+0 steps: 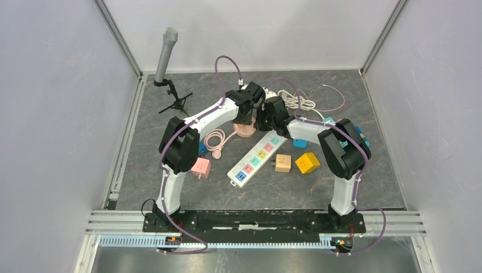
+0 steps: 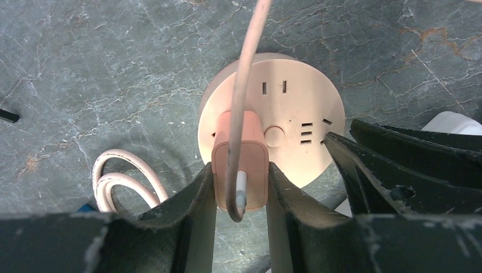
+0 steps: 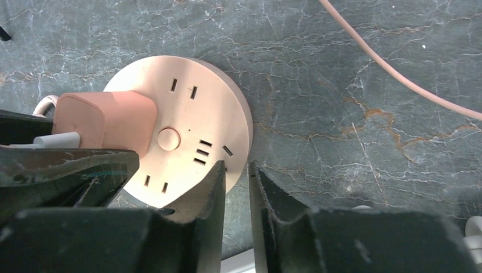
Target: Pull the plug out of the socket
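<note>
A round pink socket (image 1: 245, 131) lies on the grey stone table, shown close in the left wrist view (image 2: 295, 96) and the right wrist view (image 3: 182, 108). A pink plug (image 2: 256, 159) with a pink cable stands in it, also in the right wrist view (image 3: 113, 119). My left gripper (image 2: 240, 166) is shut on the plug, one finger on each side, and shows from above (image 1: 244, 116). My right gripper (image 3: 236, 166) has its jaws nearly together with a narrow gap, tips at the socket's right rim, holding nothing; from above it (image 1: 262, 120) sits beside the left one.
A white power strip (image 1: 257, 159) with coloured outlets lies in front of the socket. A pink cube (image 1: 200, 166), a tan cube (image 1: 282, 163) and a yellow cube (image 1: 307, 162) sit near it. A coiled pink cable (image 1: 216, 139), white cables (image 1: 295, 99) and a microphone stand (image 1: 166, 57) are around.
</note>
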`<state>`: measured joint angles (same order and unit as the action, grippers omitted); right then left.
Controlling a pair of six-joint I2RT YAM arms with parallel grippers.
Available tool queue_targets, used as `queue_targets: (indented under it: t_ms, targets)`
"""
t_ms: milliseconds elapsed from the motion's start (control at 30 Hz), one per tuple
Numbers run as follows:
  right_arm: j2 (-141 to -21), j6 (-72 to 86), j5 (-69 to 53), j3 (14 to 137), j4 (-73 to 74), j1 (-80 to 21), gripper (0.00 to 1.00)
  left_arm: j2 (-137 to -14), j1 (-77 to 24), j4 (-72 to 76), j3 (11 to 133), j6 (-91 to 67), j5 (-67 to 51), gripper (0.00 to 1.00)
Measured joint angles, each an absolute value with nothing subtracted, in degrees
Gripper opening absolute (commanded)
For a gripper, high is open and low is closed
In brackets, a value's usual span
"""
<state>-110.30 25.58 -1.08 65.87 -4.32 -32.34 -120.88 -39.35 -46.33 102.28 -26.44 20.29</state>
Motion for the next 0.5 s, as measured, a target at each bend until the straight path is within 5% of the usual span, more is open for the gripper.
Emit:
queue_targets:
  t_ms: [500]
  targets:
    - [-110.74,26.59,-8.51,64.25,-7.2,-30.28,0.38,-121.36,-39.33,-47.35,102.43,-25.74,19.94,0.19]
